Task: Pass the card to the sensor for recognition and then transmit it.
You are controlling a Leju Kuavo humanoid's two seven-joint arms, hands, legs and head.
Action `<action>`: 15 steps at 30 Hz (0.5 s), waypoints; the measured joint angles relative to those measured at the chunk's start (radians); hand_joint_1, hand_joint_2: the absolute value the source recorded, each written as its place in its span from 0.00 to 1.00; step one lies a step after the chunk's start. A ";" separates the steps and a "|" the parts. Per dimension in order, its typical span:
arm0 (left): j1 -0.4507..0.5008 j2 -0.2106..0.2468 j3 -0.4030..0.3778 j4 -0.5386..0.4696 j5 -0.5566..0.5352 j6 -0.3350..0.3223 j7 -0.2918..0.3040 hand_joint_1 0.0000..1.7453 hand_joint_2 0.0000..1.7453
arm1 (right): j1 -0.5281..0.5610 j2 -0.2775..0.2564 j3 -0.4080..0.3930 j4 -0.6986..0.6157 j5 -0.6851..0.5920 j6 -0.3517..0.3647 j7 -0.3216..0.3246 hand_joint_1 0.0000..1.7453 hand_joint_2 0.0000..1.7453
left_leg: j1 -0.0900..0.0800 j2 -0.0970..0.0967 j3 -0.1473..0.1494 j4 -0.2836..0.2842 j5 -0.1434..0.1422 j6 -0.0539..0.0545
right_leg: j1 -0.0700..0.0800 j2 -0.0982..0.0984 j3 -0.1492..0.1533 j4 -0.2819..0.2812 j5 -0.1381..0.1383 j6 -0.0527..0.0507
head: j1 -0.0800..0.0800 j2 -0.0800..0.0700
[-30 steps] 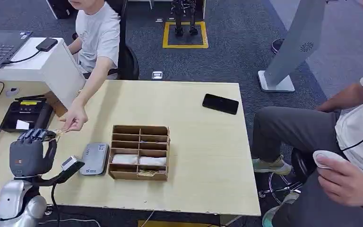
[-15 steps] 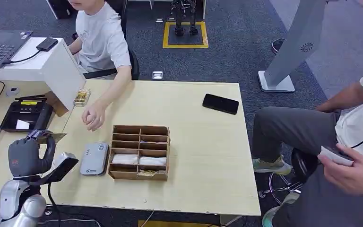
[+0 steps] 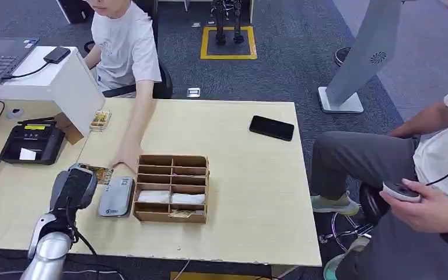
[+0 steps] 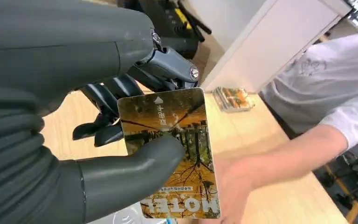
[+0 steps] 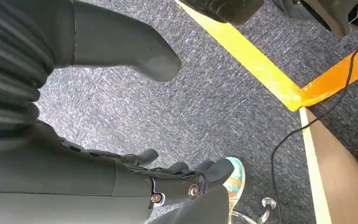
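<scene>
The bench [image 3: 251, 175] is a pale wooden top running from the near left out to the right. A person in a white shirt [image 3: 125, 44] sits at its far side and reaches an arm across, their hand [image 3: 123, 165] resting on the wood just left of the tray. On the right a second person [image 3: 420, 175] sits clear of the bench, holding a small white device. A slotted wooden tray [image 3: 172, 188] stands mid-bench with white packets in its near compartments. At the far left sits a black printer [image 3: 32, 142], and a black phone [image 3: 272, 128] lies toward the far right. The left hand [image 3: 74, 188] is up over the near left part of the bench, thumb and fingers [image 4: 135, 88] clamped on the card [image 4: 172, 149], which shows an autumn scene and the word HOTEL. The card pokes out from the hand just above the far end of the grey sensor [image 3: 116, 196], which lies flat just left of the tray. A small stack of cards [image 3: 100, 119] rests at the far left edge. The right hand [image 5: 121, 172] hangs over grey carpet, holding nothing, fingers loosely apart.
</scene>
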 joint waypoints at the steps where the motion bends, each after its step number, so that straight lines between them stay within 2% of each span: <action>1: 0.001 -0.005 -0.002 0.000 -0.011 0.002 0.006 1.00 1.00 | 0.000 0.001 -0.002 0.000 0.000 0.000 0.002 0.00 1.00 | 0.000 0.000 0.000 0.000 0.000 0.000 | 0.000 0.000 0.000 0.000 0.000 0.000 | 0.000 0.000; 15: 0.004 -0.037 -0.022 0.000 -0.033 0.008 0.015 1.00 1.00 | 0.004 0.004 -0.017 0.000 0.000 -0.001 0.005 0.00 1.00 | 0.000 0.000 0.000 0.000 0.000 0.000 | 0.000 0.000 0.000 0.000 0.000 0.000 | 0.000 0.000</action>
